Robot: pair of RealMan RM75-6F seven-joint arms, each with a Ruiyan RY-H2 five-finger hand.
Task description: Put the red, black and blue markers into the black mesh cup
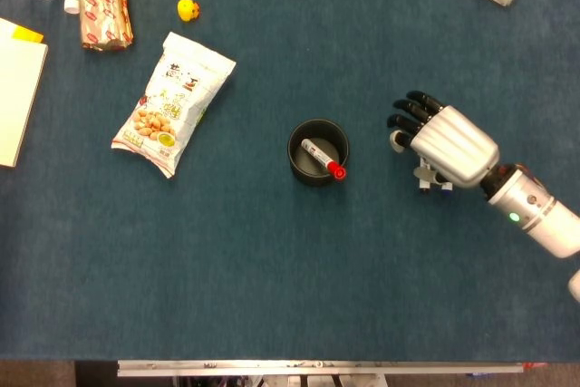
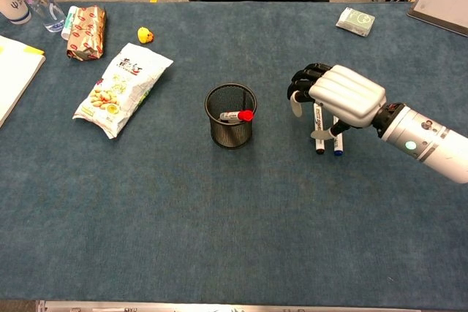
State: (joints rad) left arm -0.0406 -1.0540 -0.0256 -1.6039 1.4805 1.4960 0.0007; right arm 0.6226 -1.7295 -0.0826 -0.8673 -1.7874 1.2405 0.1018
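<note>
1. Currently we have the right robot hand [image 2: 338, 96] over the black marker [image 2: 319, 133] and the blue marker [image 2: 337, 139], both lying side by side on the surface [image 2: 219, 210], their long axes running toward us.
2. We cannot tell whether its curled fingers [image 2: 301, 80] pinch a marker or merely cover them.
3. We see the red marker [image 2: 236, 115] already leaning inside the mesh cup [image 2: 230, 115].
4. We judge the cup lies to the left of the right robot hand, near but apart, so the carry goes leftward.
5. We see no left robot hand in either view; the right one is the nearer.
</note>
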